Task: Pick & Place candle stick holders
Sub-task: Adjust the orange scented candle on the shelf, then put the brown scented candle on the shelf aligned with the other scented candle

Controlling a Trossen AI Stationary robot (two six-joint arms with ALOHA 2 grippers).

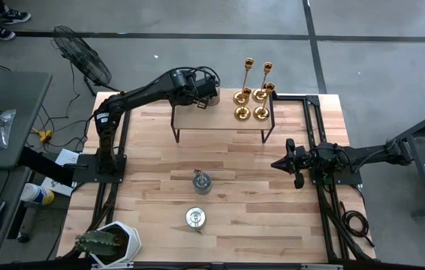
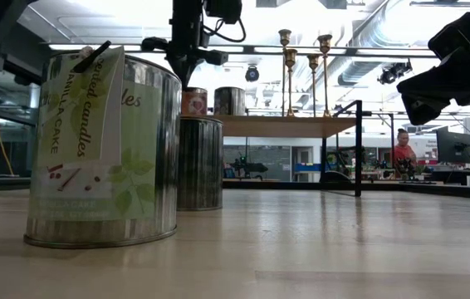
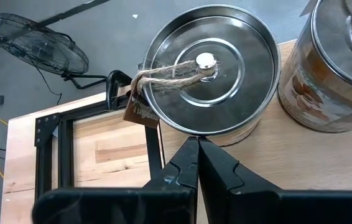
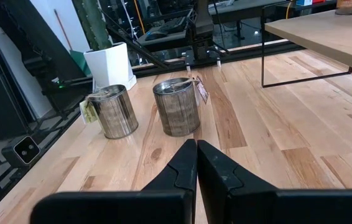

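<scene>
While both arms wait with nothing held, the gold candlesticks (image 1: 254,94) stand clustered at the upper middle of the high view, on the far right end of a raised shelf (image 1: 220,118). They look stiff and polished, so likely slippery, and top-heavy on thin stems above round bases; a pinch low on the stem, just above the base, seems the safest hold, since a nudge higher up could tip one into its neighbours.

Up at the shelf's left end, the left hand (image 3: 196,163) has its fingers pressed together, empty, hovering just above a lidded silver tin (image 3: 210,68) with a twine-tied tag; a second tin (image 3: 331,68) sits just beside it. The candlesticks are well apart from this hand, at the shelf's other end.

Over at the right of the high view, the right hand (image 1: 281,163) is also pinched shut and empty, pointing in across the desk (image 1: 235,187). Two more silver tins (image 4: 143,110) stand in the lower middle, near each other. These look rigid and smooth-walled, best taken across the body.
</scene>
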